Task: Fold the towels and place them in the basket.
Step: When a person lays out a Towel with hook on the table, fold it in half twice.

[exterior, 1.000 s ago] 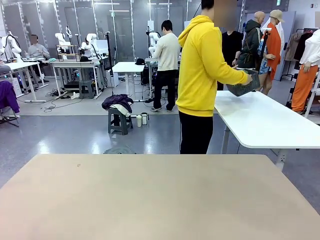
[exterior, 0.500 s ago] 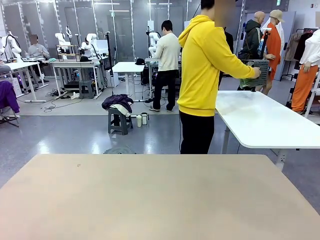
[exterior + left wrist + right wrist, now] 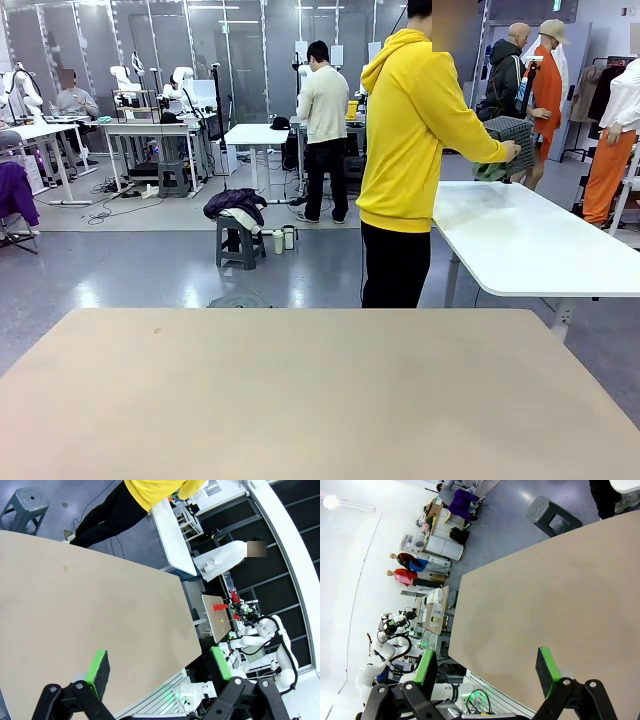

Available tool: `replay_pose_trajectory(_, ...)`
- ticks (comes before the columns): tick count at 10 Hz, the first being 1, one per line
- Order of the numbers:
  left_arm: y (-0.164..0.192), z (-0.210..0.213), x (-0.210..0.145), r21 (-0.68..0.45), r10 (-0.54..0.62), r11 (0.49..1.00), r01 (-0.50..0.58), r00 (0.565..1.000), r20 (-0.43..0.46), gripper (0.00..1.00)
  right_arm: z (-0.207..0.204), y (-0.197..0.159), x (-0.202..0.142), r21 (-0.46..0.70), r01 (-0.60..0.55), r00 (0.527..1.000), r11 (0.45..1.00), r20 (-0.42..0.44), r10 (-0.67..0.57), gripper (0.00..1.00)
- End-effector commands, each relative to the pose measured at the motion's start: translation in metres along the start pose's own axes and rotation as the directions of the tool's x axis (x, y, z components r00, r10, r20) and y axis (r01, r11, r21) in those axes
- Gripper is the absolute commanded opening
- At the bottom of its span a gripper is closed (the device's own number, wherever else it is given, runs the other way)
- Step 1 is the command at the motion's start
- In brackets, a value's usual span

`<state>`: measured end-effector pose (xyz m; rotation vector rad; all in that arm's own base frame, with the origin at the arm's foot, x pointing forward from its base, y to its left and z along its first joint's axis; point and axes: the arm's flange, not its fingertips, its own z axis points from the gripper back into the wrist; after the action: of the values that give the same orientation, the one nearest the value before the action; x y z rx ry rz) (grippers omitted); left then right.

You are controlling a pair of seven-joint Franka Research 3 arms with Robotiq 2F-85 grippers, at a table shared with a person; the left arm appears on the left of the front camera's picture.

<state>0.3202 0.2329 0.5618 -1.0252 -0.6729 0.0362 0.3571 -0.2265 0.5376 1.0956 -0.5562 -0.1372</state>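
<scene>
Above the beige counter (image 3: 300, 400), my black green-padded left gripper (image 3: 159, 662) and right gripper (image 3: 486, 666) both spread wide, holding nothing.

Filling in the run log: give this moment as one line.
left tool open above beige table | right tool open above it | basket held by person at white side table | folding not begun

Left hand (image 3: 159, 666) and right hand (image 3: 486, 669) both hover with fingers spread wide
</scene>
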Motion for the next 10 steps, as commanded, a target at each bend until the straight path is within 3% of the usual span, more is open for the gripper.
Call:
replay_pose_trajectory(1, -0.0006, 0.003, 0.0018, -0.003, -0.008, 1.0, 0.008, 1.0, -0.013, 1.0, 0.0, 0.0009, -0.0001, 0.008, -0.002, 1.0, 1.0, -0.002, 0.002, 1.0)
replay_pose_trajectory(10, -0.0006, 0.003, 0.0018, -0.003, -0.008, 1.0, 0.008, 1.0, -0.013, 1.0, 0.0, 0.0009, -0.0001, 0.008, -0.002, 1.0, 1.0, -0.002, 0.002, 1.0)
